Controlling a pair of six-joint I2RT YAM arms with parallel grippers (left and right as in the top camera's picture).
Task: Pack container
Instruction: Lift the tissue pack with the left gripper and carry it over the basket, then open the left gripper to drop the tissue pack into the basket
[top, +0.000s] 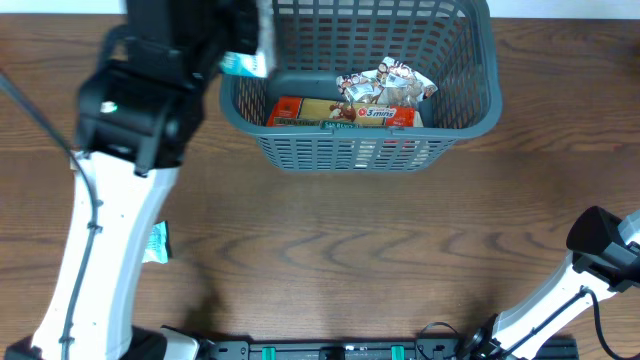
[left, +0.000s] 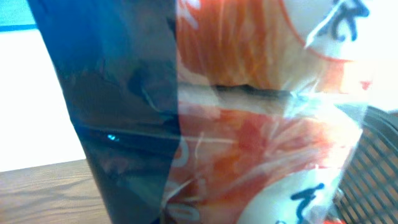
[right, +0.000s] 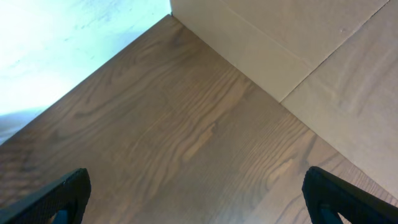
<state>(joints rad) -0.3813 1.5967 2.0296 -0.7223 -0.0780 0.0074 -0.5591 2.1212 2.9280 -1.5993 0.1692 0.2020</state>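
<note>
The container (top: 470, 100) is a large dark grey slotted basket at the top middle of the table. It holds a red-orange packet (top: 340, 112) and white-brown snack packets (top: 385, 85). My left gripper (top: 240, 40) is at the basket's left rim, shut on a snack packet (top: 245, 62). That packet (left: 249, 124) fills the left wrist view with orange, white and dark blue film and hides the fingers. The basket's lattice (left: 379, 149) shows at the right edge there. My right gripper (right: 199, 193) is open and empty over bare wood.
A teal and white packet (top: 157, 242) lies on the table at the left, beside my left arm. My right arm (top: 600, 245) is at the table's right edge. A cardboard box (right: 298, 43) stands beyond the right gripper.
</note>
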